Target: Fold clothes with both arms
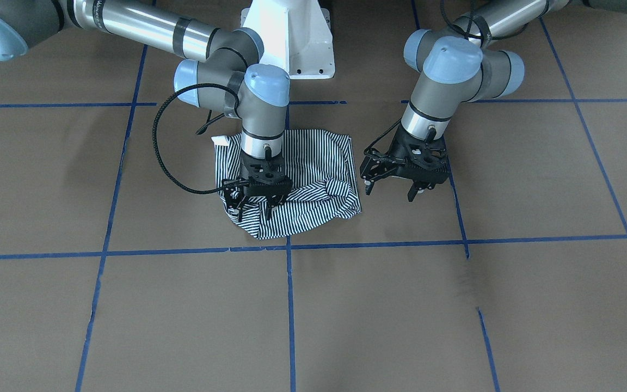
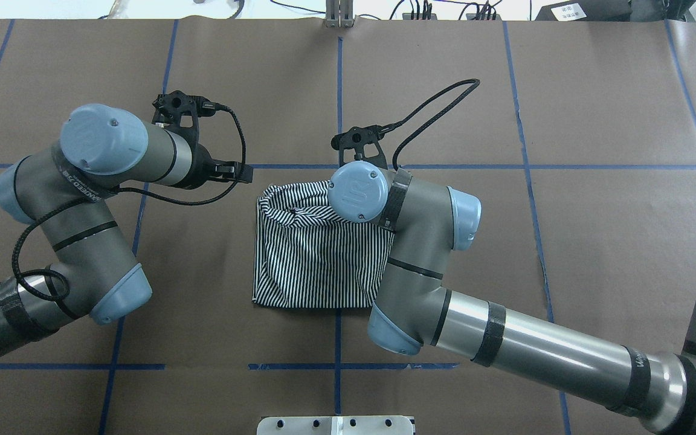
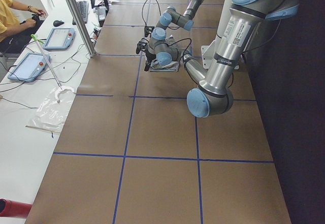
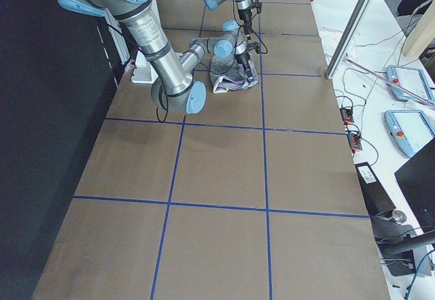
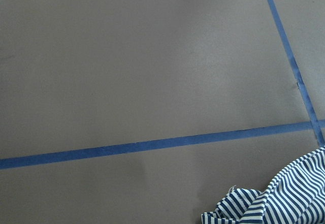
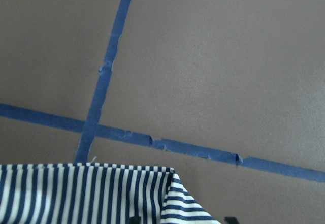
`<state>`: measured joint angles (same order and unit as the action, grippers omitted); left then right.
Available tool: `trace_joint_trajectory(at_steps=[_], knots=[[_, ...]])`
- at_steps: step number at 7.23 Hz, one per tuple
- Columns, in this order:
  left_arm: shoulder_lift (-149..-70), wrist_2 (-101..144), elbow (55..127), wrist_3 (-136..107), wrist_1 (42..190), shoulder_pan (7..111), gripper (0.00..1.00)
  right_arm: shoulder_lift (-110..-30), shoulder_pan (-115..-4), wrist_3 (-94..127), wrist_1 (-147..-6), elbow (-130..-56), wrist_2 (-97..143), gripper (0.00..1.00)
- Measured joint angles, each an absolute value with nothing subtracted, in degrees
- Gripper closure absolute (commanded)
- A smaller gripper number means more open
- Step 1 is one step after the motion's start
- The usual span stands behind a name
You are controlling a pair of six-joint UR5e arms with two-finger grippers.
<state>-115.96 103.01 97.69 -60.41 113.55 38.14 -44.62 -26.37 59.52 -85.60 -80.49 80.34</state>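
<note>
Lying folded into a rough square, the striped polo shirt (image 1: 313,163) sits about midway along the brown surface (image 1: 400,316), nearer the edge where the white pedestal (image 1: 292,38) stands than the opposite edge. The right gripper (image 1: 250,208) points down at the shirt's rumpled edge farthest from the pedestal, its fingers spread apart on either side of a folded corner of cloth. The left gripper (image 1: 391,193) hangs just beside the shirt over bare surface, its fingers wide and holding nothing. Blue tape lines (image 1: 379,245) grid the surface.
</note>
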Motion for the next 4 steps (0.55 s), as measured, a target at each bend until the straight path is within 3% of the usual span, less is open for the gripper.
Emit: trace_joint_trajectory(at_steps=[4], knots=[[-116.01, 103.01, 97.76, -60.40, 113.56, 38.15, 0.00, -45.15, -28.62, 56.78, -86.32, -80.40, 80.03, 1.00]])
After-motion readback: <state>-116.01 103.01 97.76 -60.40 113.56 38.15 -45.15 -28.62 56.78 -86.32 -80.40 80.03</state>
